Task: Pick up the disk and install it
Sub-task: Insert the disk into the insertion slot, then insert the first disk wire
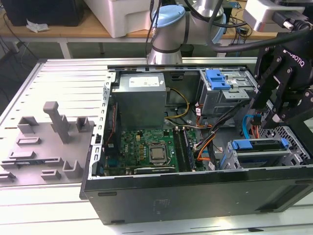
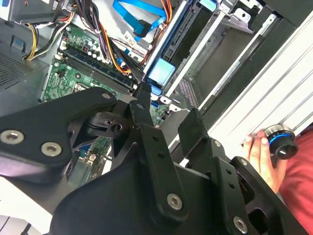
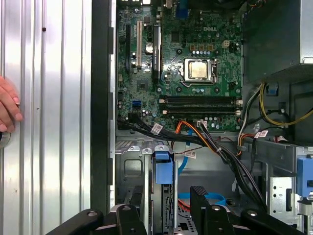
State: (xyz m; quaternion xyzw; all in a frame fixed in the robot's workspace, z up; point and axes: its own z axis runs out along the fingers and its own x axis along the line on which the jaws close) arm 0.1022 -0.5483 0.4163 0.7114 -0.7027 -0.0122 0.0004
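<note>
Ribbed metal table (image 1: 63, 78) carried an open computer case (image 1: 195, 196); the disk (image 1: 259, 145) sat slotted in its drive cage (image 1: 295, 142). The hand (image 3: 164, 198) hovered just above, fingers (image 3: 200, 205) apart, empty. Stiff, dense and likely shock-sensitive, the disk looked best gripped across its flat faces

The arm (image 1: 164, 49) is showing silver-grey metal under a pale blue joint cap (image 1: 168, 13), with black cables (image 1: 234, 48) looping beside it. The gripper (image 1: 268, 107) is wearing matte black with white lettering, and its fingers (image 2: 151, 142) are carrying round silver screws (image 2: 173, 200).
</note>
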